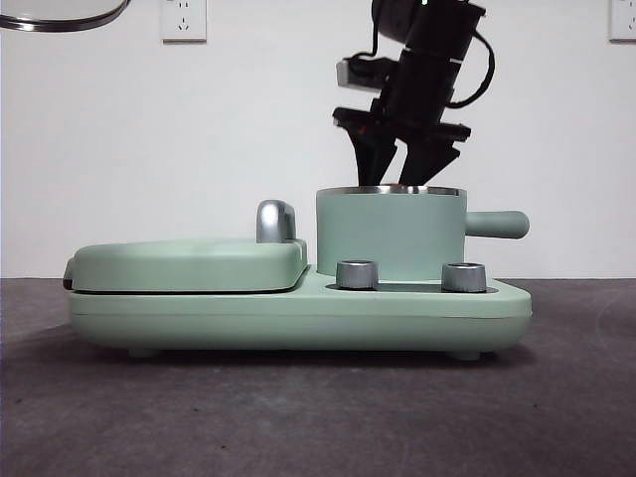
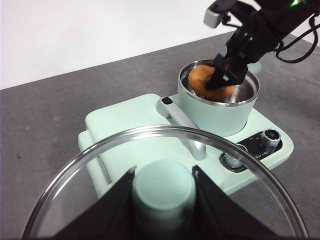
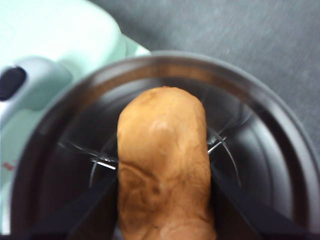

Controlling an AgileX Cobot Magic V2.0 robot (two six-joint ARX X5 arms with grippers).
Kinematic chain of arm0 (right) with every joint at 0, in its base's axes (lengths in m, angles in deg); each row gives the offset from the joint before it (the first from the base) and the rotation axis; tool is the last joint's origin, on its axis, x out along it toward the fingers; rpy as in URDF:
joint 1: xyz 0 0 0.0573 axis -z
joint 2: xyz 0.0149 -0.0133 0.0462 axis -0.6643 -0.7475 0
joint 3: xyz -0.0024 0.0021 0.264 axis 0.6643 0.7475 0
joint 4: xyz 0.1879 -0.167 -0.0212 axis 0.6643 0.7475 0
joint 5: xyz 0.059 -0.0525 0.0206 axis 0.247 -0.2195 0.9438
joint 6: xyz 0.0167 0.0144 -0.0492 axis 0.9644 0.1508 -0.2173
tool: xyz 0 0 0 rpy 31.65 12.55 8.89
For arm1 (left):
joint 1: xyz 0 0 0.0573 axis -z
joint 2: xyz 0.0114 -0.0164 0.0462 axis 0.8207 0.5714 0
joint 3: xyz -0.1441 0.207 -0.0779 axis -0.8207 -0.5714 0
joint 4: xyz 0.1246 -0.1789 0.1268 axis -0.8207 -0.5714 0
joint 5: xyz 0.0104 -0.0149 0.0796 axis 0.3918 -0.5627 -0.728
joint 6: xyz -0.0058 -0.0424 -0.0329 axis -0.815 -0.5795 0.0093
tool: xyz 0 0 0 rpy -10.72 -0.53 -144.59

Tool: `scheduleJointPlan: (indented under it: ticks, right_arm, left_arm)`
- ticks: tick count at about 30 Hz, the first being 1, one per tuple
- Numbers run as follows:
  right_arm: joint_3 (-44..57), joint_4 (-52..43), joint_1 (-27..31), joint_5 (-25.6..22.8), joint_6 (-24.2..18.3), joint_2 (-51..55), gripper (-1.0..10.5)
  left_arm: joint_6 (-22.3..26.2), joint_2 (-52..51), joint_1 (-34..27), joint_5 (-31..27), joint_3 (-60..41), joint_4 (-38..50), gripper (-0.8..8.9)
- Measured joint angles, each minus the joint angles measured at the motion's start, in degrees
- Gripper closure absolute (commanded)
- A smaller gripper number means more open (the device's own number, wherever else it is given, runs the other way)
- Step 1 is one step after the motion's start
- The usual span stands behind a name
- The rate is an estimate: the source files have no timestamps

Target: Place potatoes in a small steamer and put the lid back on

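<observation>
The mint-green small steamer stands on the right half of a green cooker base; it also shows in the left wrist view and the right wrist view. My right gripper reaches down into it from above, shut on the orange-brown potato, which sits just below the steamer's rim. The potato is hidden in the front view. My left gripper is shut on the green knob of the glass lid and holds it high up to the left, where only its rim shows at the top corner.
The flat green griddle cover with a silver handle lies left of the steamer on the shared base. Two silver dials sit in front. The steamer's stubby handle points right.
</observation>
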Motion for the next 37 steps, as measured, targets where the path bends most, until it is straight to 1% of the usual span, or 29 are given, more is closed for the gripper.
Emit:
scheduleJointPlan:
  ticks: [5, 6, 9, 13, 17, 21, 26, 32, 37]
  right_arm:
    - [-0.1, 0.4, 0.0, -0.2, -0.3, -1.1, 7.3]
    - [-0.1, 0.3, 0.0, -0.2, -0.3, -1.1, 7.1]
    - [-0.1, 0.3, 0.0, -0.2, -0.3, -1.1, 5.2]
    - [-2.4, 0.4, 0.0, -0.2, -1.4, 0.6, 5.1]
    - [-3.0, 2.2, -0.5, -0.3, -1.4, 11.5, 5.1]
    - [-3.3, 7.9, -1.6, -2.3, -1.4, 23.2, 5.1]
    - [-1.3, 12.8, -1.7, -2.7, -1.4, 34.2, 5.1]
    - [7.5, 13.3, -1.6, -3.1, -1.4, 46.5, 5.1]
    - [18.1, 12.0, -1.7, -3.3, -1.3, 57.7, 5.2]
  left_arm:
    - [0.0, 0.0, 0.0, 0.0, 0.0, 0.0, 7.99]
    - [0.0, 0.0, 0.0, 0.0, 0.0, 0.0, 7.99]
    - [0.0, 0.0, 0.0, 0.0, 0.0, 0.0, 7.99]
    - [0.0, 0.0, 0.0, 0.0, 0.0, 0.0, 7.99]
    - [0.0, 0.0, 0.0, 0.0, 0.0, 0.0, 7.99]
    - [0.0, 0.0, 0.0, 0.0, 0.0, 0.1, 7.99]
    - [0.0, 0.0, 0.0, 0.2, 0.0, 0.5, 7.99]
    - [0.0, 0.2, 0.0, 1.0, 0.0, 2.7, 7.99]
    - [0.0, 2.0, 0.0, 4.8, 0.0, 4.5, 7.99]
